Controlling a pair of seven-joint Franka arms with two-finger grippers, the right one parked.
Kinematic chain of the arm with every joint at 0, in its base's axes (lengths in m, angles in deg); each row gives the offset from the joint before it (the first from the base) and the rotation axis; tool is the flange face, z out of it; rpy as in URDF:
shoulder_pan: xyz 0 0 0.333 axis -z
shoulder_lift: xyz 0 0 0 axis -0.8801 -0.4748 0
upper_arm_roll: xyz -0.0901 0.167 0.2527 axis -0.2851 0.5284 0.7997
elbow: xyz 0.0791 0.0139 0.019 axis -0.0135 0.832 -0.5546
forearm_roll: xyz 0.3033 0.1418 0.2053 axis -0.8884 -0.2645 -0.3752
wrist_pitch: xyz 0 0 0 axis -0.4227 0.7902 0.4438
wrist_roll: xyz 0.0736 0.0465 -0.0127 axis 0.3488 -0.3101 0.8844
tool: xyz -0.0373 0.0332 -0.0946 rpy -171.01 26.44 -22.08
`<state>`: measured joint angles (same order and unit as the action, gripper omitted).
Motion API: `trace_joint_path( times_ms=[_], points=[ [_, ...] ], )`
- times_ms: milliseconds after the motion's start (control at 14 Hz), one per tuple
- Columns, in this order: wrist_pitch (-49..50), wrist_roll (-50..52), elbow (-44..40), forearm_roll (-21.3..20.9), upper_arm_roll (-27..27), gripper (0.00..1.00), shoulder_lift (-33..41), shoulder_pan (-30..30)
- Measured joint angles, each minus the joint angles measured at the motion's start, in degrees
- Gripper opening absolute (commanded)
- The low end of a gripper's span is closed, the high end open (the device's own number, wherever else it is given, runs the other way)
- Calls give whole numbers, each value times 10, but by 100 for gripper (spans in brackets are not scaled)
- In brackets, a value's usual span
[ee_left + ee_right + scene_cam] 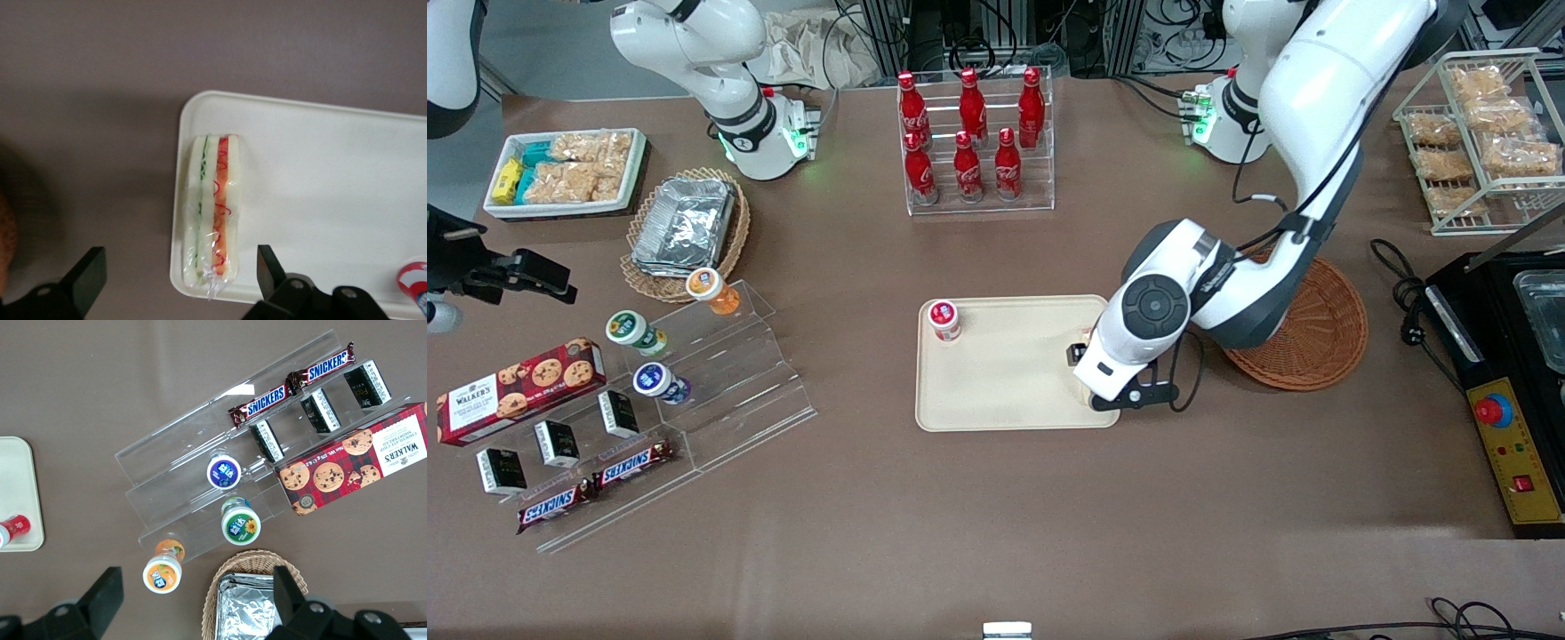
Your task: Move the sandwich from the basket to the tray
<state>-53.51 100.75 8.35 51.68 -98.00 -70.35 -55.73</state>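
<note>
Your sandwich lies wrapped on the tray, right at its edge nearest the basket, gripper spread wide above it (soft, slippery film), so hold any regrip lightly across the bread faces.

Glossy white arm, grey joints, black cables, black gripper.
</note>
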Motion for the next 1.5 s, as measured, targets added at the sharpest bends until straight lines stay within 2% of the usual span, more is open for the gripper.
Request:
trace_joint_path(
  times_ms=[214,429,786,1071,1214,1357,1500],
  points=[
    [26,0,-14,0,5,100,45,-16],
    [34,-22,-16,0,7,100,87,-64],
    [62,-146,-16,4,24,100,121,-134],
    [79,-339,-12,92,181,100,166,-110],
    [94,-412,-6,105,244,100,191,-96],
    [104,-463,-2,112,277,100,207,-90],
    [109,-481,2,115,283,100,213,-89]
  ],
)
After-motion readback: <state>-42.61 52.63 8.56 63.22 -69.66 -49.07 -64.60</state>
